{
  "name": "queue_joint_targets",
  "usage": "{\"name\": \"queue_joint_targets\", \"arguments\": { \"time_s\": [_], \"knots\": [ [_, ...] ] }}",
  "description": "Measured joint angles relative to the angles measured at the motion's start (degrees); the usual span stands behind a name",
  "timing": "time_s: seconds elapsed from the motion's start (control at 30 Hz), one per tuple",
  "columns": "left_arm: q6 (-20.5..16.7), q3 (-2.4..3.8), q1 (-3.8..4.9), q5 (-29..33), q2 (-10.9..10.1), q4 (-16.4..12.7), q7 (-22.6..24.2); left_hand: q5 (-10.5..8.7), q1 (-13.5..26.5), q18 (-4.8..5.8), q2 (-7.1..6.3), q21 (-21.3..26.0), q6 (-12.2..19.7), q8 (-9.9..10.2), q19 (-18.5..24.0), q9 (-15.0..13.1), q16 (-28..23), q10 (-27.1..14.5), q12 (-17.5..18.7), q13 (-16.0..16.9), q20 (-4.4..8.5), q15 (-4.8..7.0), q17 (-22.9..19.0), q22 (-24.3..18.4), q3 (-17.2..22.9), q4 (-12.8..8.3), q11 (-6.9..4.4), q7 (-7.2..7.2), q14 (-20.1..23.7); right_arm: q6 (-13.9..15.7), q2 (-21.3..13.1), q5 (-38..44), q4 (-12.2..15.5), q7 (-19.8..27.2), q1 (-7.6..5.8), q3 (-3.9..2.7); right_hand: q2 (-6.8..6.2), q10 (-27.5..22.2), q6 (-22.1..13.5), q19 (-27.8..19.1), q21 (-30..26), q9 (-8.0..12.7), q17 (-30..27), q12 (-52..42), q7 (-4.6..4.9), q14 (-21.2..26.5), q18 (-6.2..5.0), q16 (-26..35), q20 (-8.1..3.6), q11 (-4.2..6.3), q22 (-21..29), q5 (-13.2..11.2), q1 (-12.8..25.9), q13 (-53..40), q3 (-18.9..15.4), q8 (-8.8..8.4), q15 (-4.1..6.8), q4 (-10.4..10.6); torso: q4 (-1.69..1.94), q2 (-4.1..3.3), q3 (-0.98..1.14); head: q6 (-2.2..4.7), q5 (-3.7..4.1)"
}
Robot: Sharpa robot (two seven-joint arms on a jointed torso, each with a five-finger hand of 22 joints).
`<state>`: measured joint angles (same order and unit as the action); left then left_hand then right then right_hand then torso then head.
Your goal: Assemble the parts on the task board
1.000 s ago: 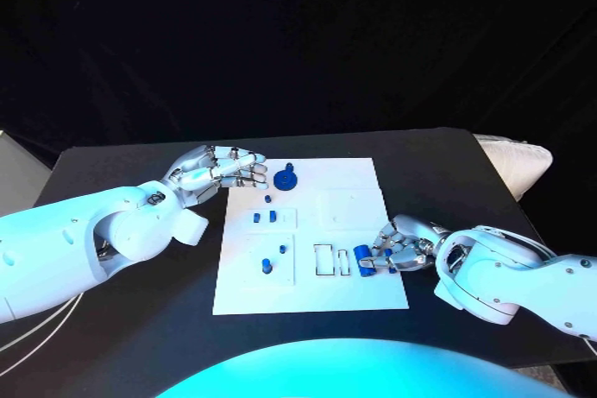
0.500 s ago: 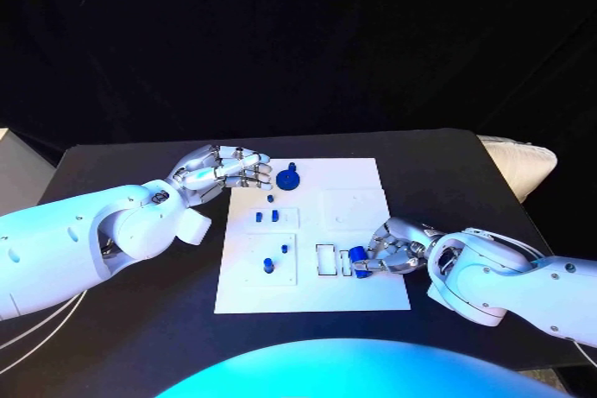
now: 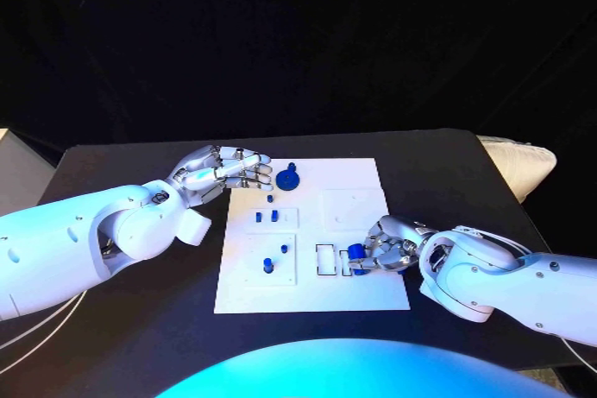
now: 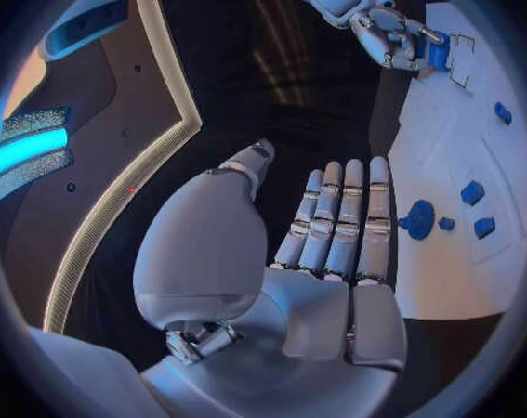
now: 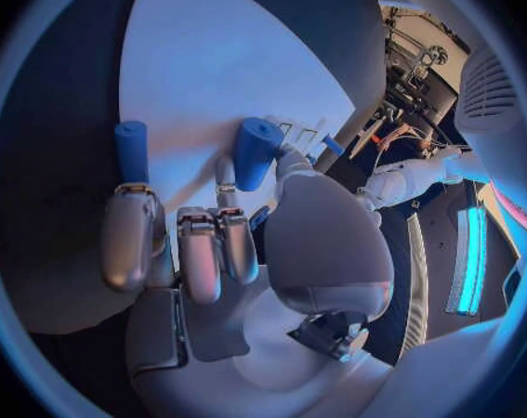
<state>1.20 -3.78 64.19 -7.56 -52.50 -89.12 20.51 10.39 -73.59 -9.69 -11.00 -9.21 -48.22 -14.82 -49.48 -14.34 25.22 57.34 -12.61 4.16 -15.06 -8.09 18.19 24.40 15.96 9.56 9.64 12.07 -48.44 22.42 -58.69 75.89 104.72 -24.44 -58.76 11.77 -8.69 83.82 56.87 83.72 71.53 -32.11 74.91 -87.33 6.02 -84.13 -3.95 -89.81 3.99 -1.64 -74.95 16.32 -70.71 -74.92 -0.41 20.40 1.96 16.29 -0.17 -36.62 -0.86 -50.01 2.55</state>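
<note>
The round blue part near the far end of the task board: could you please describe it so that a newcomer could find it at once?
Start at the white task board in the middle of the black table, and go to its far edge. The round blue part lies there, just beyond the left hand's fingertips. It is the largest blue piece and disc-shaped, unlike the small pegs nearer the robot.

Black table (image 3: 137, 329), dark backdrop (image 3: 298, 53)
</note>
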Motion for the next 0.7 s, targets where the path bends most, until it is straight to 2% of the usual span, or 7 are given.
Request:
{"name": "queue_joint_targets", "arguments": {
  "time_s": [0.1, 0.37, 0.4, 0.47, 0.53, 0.63, 0.7],
  "knots": [
    [0.1, 0.0, 0.0, 0.0, 0.0, 0.0, 0.0, 0.0, 0.0, 0.0, 0.0, 0.0, 0.0, 0.0, 0.0, 0.0, -0.2, 0.0, 0.0, 0.0, 0.0, 0.0, 0.0, -0.1, 0.0, 0.0, 0.0, 0.0, 0.0, 0.2, 0.1, 0.0, 0.0, -0.1, 0.08, -0.03, -0.3, 0.0, -0.1, 0.0, -0.2, 0.0, 0.0, 0.2, 0.08, 0.0, 0.0, 0.0, 0.0, -0.01, 0.0, 0.8, -1.5, 0.0, 0.1, 0.0, 0.0, 0.2, 0.0, 0.0, 0.0, 0.0, 0.04],
    [0.5, 0.0, 0.0, 0.0, 0.0, 0.0, -0.1, 0.0, -0.3, 0.0, 0.31, 0.0, 0.0, 0.0, -0.2, 0.0, -0.2, 0.0, 0.0, 0.0, 0.21, 0.0, 0.1, -0.2, 0.0, 0.0, 0.0, 0.0, 0.0, 1.6, -0.2, -0.9, 0.3, -0.2, 0.21, -0.04, -2.3, 0.0, 0.1, 0.0, -0.2, 0.1, 0.0, 0.2, -0.15, 0.2, 0.0, 0.0, 0.0, 0.01, 0.0, 7.2, -4.3, 0.0, 2.4, -0.29, 0.2, 2.5, -0.01, 0.0, -0.03, 0.0, 0.12],
    [0.6, 0.0, 0.0, 0.0, 0.1, 0.0, -0.1, 0.0, -0.3, 0.0, 0.31, 0.0, 0.0, 0.0, -0.2, 0.0, -0.2, 0.0, 0.0, 0.0, 0.21, 0.0, 0.1, -0.2, 0.0, 0.0, 0.0, 0.0, 0.0, 1.9, -0.4, -1.3, 0.4, -0.2, 0.22, -0.02, -2.83, 0.1, 0.3, 0.0, -0.2, 1.3, 0.0, 0.2, -0.33, 0.2, 0.0, 0.0, -0.02, 0.12, 0.0, 7.2, -4.8, 0.0, 2.9, -0.46, 0.21, 3.0, -0.01, 0.01, -0.03, 0.0, 0.12],
    [0.6, 0.0, 0.0, 0.0, 0.1, 0.0, -0.1, 0.0, -0.5, 0.0, 0.54, 0.0, 0.0, 0.0, -0.2, 0.0, -0.2, 0.0, 0.0, 0.0, 0.21, 0.0, 0.1, -0.2, 0.0, 0.0, 0.0, 0.0, 0.0, 2.4, -0.8, -2.1, 0.6, -0.2, 0.18, -0.01, -3.15, 0.2, 0.4, 0.2, -0.2, 6.6, 0.0, 0.2, -0.55, 0.1, 0.0, 0.0, -0.22, 0.21, 0.0, 7.2, -6.2, 0.0, 3.7, -0.54, 0.31, 3.8, -0.01, 0.03, -0.03, 0.0, 0.12],
    [0.7, 0.0, 0.0, 0.0, 0.1, 0.0, -0.1, 0.0, -0.6, 0.0, 0.59, 0.0, 0.0, 0.0, -0.2, 0.0, -0.2, 0.0, 0.0, 0.0, 0.21, 0.0, 0.1, -0.2, 0.0, 0.0, 0.0, 0.0, 0.0, 2.8, -1.1, -3.1, 0.8, -0.2, 0.05, 0.04, -3.11, 0.2, 0.4, 0.2, -0.2, 9.8, 0.0, 0.2, -0.63, 0.0, 0.0, 0.0, -0.22, 0.21, 0.0, 7.4, -7.5, 0.0, 4.3, -0.81, 0.42, 4.4, -0.01, 0.04, -0.03, 0.0, 0.15],
    [0.8, 0.0, 0.0, 0.0, 0.2, 0.0, -0.1, 0.0, -0.6, 0.0, 0.59, 0.0, 0.0, 0.0, -0.2, 0.0, -0.2, 0.0, 0.0, 0.0, 0.21, 0.0, 0.1, -0.2, 0.0, 0.0, 0.0, 0.0, 0.0, 3.4, -1.7, -5.9, 1.3, 0.0, -0.35, 0.25, -2.31, 0.2, 0.4, 0.2, -0.2, 11.1, 0.0, 0.2, -0.61, 0.0, 0.0, 0.0, -0.22, 0.23, 0.0, 7.8, -9.5, 0.0, 5.7, -1.03, 0.42, 4.7, -0.04, 0.07, -0.05, 0.0, 0.13],
    [0.9, 0.0, 0.0, 0.0, 0.2, 0.1, -0.2, 0.0, -0.6, 0.0, 0.59, 0.0, 0.0, 0.0, -0.2, 0.0, -0.2, 0.0, 0.0, 0.0, 0.21, 0.0, 0.1, -0.2, 0.0, 0.0, 0.0, 0.0, 0.0, 3.8, -2.1, -8.2, 1.9, 0.1, -0.68, 0.43, -2.3, 0.2, 0.7, 0.2, -0.2, 11.1, 0.0, 0.2, -0.45, 0.0, 0.0, 0.0, -0.22, 0.24, 0.0, 7.8, -9.5, 0.0, 8.3, -1.03, 0.43, 2.9, -0.07, 0.07, -0.05, 0.0, 0.06]
  ]
}}
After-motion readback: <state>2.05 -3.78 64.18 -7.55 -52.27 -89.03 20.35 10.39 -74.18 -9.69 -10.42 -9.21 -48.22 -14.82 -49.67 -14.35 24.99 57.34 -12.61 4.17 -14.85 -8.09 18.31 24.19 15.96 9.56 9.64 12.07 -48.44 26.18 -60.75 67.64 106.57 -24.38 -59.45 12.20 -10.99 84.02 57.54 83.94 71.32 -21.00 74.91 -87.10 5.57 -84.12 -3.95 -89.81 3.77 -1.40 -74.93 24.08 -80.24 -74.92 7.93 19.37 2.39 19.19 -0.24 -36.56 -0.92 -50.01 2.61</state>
